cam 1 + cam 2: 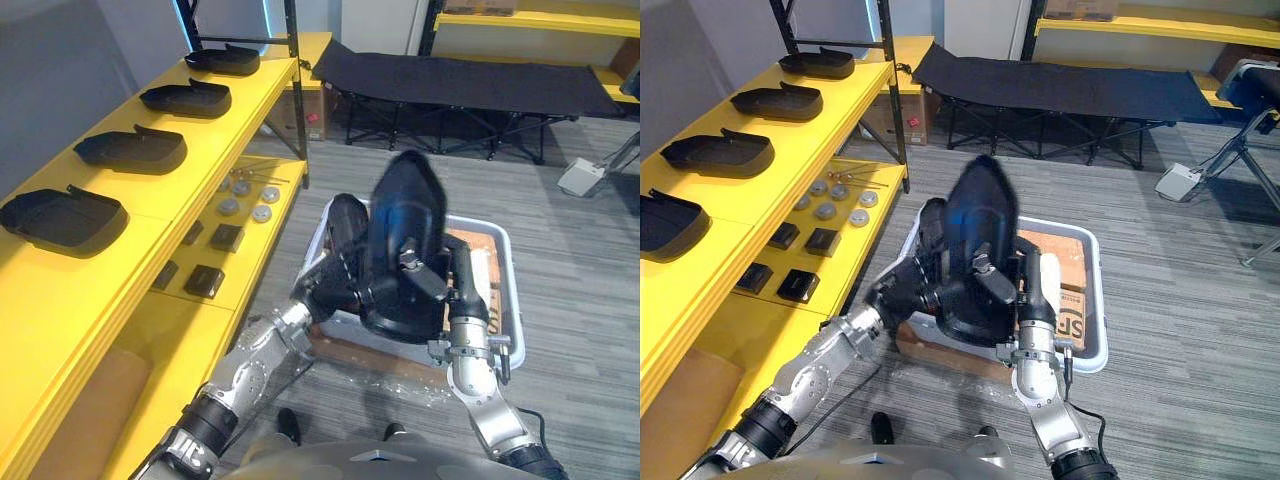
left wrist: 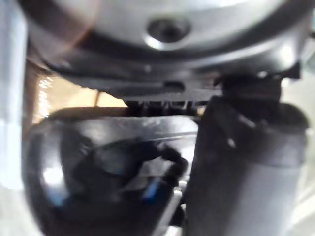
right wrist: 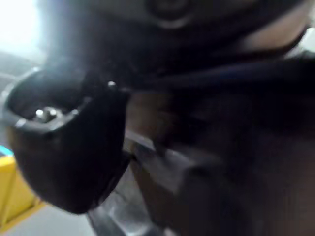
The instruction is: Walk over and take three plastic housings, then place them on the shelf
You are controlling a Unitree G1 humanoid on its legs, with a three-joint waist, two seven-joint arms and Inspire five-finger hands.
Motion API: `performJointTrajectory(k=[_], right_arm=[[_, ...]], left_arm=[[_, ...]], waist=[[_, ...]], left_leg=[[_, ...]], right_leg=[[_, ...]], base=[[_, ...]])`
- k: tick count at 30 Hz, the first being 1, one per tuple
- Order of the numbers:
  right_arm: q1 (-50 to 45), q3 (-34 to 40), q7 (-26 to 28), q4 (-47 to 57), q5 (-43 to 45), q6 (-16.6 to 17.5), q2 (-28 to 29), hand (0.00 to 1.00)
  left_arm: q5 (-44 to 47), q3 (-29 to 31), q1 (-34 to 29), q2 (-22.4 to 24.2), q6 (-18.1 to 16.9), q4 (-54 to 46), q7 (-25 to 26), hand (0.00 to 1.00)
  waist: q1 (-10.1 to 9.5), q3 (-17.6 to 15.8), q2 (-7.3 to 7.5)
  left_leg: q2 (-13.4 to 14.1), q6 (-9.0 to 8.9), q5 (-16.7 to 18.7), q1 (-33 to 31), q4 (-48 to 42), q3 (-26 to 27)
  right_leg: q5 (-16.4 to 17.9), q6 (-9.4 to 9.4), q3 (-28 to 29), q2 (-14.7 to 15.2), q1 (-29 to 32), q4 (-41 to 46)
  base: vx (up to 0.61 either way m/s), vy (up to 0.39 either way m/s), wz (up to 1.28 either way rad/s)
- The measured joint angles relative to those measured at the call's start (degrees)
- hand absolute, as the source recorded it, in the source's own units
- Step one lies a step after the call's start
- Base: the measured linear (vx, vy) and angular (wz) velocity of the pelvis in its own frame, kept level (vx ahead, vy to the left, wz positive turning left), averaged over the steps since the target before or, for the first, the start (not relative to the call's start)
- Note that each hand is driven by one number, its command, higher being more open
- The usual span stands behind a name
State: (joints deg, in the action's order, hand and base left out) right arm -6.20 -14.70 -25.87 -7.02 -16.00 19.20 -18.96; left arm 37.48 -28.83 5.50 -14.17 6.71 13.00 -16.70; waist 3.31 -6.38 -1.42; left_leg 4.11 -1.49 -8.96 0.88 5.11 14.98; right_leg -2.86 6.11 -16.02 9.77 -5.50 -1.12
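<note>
Raised housing [image 1: 405,215] is motion-blurred — it hides much of the bin [image 1: 506,262].

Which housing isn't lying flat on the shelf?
The housing held up on end between the left hand and right hand above the bin; the other four lie flat along the yellow shelf.

The top shelf board [image 1: 235,120] carries four black housings in a row, with bare yellow gaps between them. The widest bare stretch lies at the near end, in front of the nearest housing [image 1: 62,220]. A black post [image 1: 297,90] stands at the far front corner. The lower board [image 1: 180,320] holds small black boxes [image 1: 205,281] and metal discs [image 1: 262,213]. A grey bin [image 1: 512,300] sits just beside the shelf, and the floor [image 1: 580,300] to its right lies open.
</note>
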Motion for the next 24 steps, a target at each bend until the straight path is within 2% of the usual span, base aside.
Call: performJointTrajectory(k=[3, 6, 15, 16, 19, 22, 24], right_arm=[[3.1, -2.9, 4.6, 0.5, -1.7, 2.5, -0.6, 0.00], [3.7, -4.9, 7.0, 2.3, -2.2, 4.9, -1.4, 0.00], [4.3, -5.0, 7.3, 2.8, -3.3, 5.3, -1.0, 0.00], [4.4, -5.0, 7.3, 2.8, -3.3, 5.3, -1.0, 0.00], [4.4, -5.1, 7.3, 2.8, -3.3, 5.3, -1.0, 0.00], [4.7, -5.1, 7.1, 2.8, -3.3, 5.3, -1.0, 0.00], [4.8, -5.1, 6.6, 2.8, -3.3, 5.3, -0.5, 0.00]], left_arm=[[-2.8, -3.6, -1.8, -0.2, 5.0, 1.3, 0.4, 1.00], [-4.0, -4.0, -2.6, -0.2, 7.3, 1.5, 0.5, 1.00], [-3.7, -2.8, -2.6, 0.1, 7.3, 1.5, 0.3, 1.00], [-3.7, -2.8, -2.6, 0.1, 7.3, 1.5, 0.3, 0.00], [-3.6, -2.8, -2.6, 0.1, 7.2, 1.5, 0.3, 0.00], [0.8, -2.9, -2.6, 0.2, 6.5, 2.2, 0.4, 0.00], [3.1, -2.9, -2.9, 0.4, 4.5, 2.4, 0.5, 0.00]], waist=[[-0.02, 0.0, 0.00], [-0.83, 0.0, 0.01], [-1.42, -0.1, 0.09], [-1.39, -0.1, 0.11], [-1.40, -0.1, 0.13], [-1.41, -0.1, 0.15], [-1.44, -0.2, 0.27]], left_leg=[[0.1, -0.06, 0.0, 0.0, 0.0, 0.0], [0.0, -0.06, 0.0, 0.0, 0.0, -0.2], [-0.2, -0.05, 0.0, 0.2, 0.0, -0.7], [-0.2, -0.06, 0.0, 0.2, 0.0, -0.7], [-0.1, -0.07, 0.0, 0.2, 0.0, -0.7], [-0.1, -0.07, 0.0, 0.2, 0.0, -0.7], [-0.1, -0.08, 0.0, 0.2, 0.0, -0.8]], right_leg=[[0.0, -0.04, 0.0, 0.0, 0.0, -0.1], [0.0, -0.07, -0.3, 0.0, -0.1, -0.1], [0.1, -0.04, -0.9, 0.1, -0.6, 0.0], [0.1, -0.04, -0.9, 0.1, -0.6, 0.0], [0.1, -0.05, -0.9, 0.1, -0.6, 0.0], [0.1, -0.06, -0.9, 0.1, -0.6, -0.1], [0.1, -0.06, -0.9, 0.1, -0.7, -0.1]], base=[[0.00, 0.000, 0.00], [0.00, 0.000, 0.04], [0.00, 0.000, 0.03], [0.00, 0.000, 0.00], [0.00, 0.000, 0.00], [0.00, 0.000, 0.00], [0.00, 0.000, 0.00]])
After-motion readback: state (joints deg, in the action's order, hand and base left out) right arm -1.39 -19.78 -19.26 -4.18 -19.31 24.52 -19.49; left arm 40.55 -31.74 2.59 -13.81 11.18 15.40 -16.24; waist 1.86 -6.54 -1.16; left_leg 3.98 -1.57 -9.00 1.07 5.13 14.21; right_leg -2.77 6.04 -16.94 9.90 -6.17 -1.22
